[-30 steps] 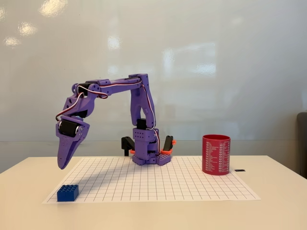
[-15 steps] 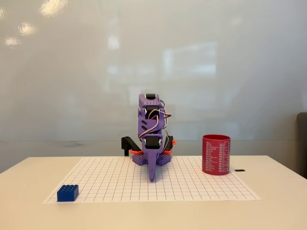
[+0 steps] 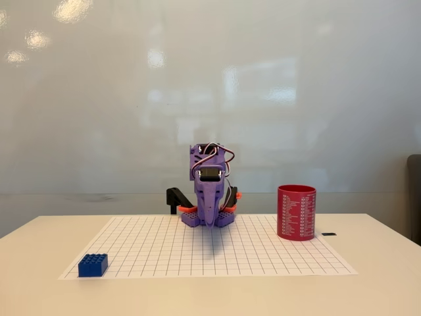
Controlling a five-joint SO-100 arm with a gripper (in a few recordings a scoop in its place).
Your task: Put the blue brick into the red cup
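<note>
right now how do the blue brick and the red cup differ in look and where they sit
The blue brick is a low, dark-blue rectangular block with studs on top; the red cup is a taller red cylinder with columns of small white print. The blue brick lies at the front left corner of the grid mat in the fixed view; the red cup stands upright near the mat's back right edge. Both rest on the table, apart from the folded arm.

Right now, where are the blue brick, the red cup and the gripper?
blue brick point(image 3: 93, 265): fixed view, its front face.
red cup point(image 3: 296, 213): fixed view, the middle of its printed side.
gripper point(image 3: 208, 222): fixed view, its fingertips.
</note>
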